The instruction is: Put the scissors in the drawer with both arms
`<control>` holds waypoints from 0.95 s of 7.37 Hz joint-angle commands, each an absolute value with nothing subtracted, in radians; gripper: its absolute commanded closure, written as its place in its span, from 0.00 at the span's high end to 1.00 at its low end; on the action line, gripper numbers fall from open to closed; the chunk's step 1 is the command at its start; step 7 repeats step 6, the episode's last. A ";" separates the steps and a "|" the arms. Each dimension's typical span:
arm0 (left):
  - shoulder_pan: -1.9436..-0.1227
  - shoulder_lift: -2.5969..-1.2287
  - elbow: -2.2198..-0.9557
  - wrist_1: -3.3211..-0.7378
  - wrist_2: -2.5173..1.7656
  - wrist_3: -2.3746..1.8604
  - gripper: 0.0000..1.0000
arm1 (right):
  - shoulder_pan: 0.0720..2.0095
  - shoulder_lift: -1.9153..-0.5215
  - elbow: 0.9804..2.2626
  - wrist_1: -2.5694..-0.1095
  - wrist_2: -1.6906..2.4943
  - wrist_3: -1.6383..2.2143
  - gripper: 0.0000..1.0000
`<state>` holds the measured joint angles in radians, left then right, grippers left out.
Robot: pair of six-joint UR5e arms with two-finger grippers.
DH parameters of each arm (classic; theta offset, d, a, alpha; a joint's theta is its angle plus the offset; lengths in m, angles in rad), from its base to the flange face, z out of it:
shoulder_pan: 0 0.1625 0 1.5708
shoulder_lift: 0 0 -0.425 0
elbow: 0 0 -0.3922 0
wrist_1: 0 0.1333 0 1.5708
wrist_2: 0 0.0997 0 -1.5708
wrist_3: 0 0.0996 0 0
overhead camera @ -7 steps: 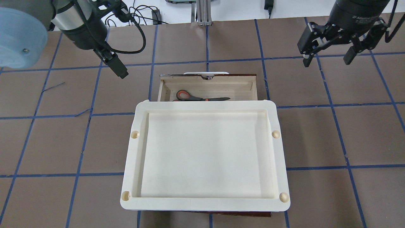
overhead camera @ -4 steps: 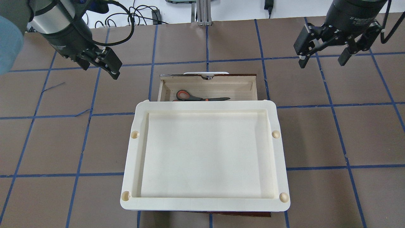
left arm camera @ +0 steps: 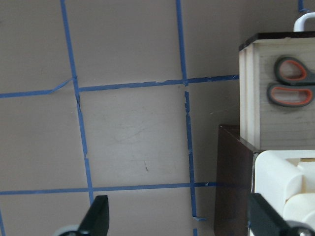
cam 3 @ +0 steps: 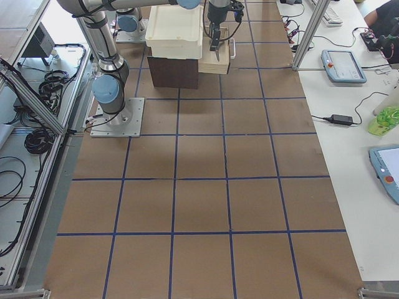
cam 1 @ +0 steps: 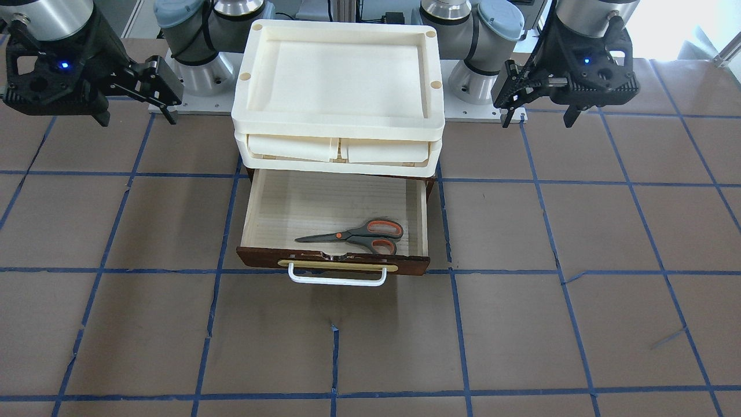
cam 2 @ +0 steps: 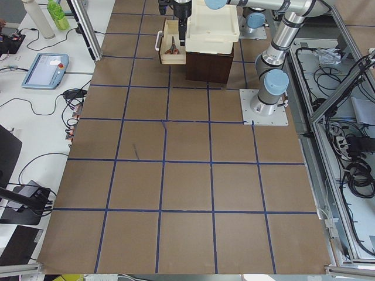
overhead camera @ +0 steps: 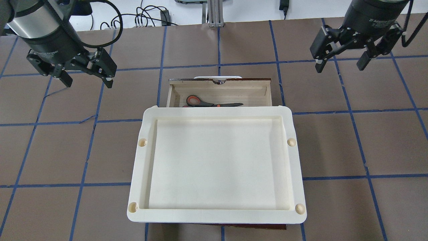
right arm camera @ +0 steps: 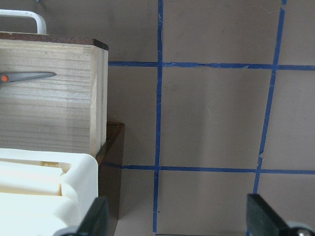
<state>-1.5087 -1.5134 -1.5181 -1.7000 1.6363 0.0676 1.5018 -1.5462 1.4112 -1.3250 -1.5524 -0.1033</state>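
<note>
The scissors [cam 1: 353, 234] lie flat inside the open drawer [cam 1: 333, 262], handles toward my left and blades toward my right. They also show in the overhead view [overhead camera: 214, 102], the left wrist view [left arm camera: 293, 81] and, blade tip only, the right wrist view [right arm camera: 27, 76]. The drawer has pale wood inside [overhead camera: 254, 93] and a white bar handle [cam 1: 337, 280]. My left gripper [overhead camera: 87, 80] is open and empty, above the table left of the drawer. My right gripper [overhead camera: 339, 65] is open and empty, above the table right of the drawer.
Stacked cream plastic trays [overhead camera: 217, 217] sit on the dark cabinet and cover the rear part of the drawer from above. Brown mats with blue tape lines [overhead camera: 367, 140] cover the table. Cables [overhead camera: 150, 15] lie beyond the far edge.
My left gripper has swung left, away from the drawer, and turned so both fingers show spread. My right gripper has hardly moved. The scissors lie still in the drawer.
</note>
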 commanded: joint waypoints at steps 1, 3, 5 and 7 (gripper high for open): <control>-1.494 -1.522 -1.516 -1.703 1.592 0.063 0.98 | 1.502 -1.546 1.411 -1.328 -1.551 -0.097 1.00; -1.494 -1.517 -1.514 -1.706 1.555 0.075 0.99 | 1.502 -1.537 1.411 -1.330 -1.552 -0.095 1.00; -1.499 -1.519 -1.513 -1.719 1.559 0.072 0.99 | 1.503 -1.529 1.411 -1.330 -1.551 -0.094 1.00; -1.496 -1.519 -1.511 -1.727 1.562 0.075 0.99 | 1.503 -1.528 1.411 -1.328 -1.552 -0.094 1.00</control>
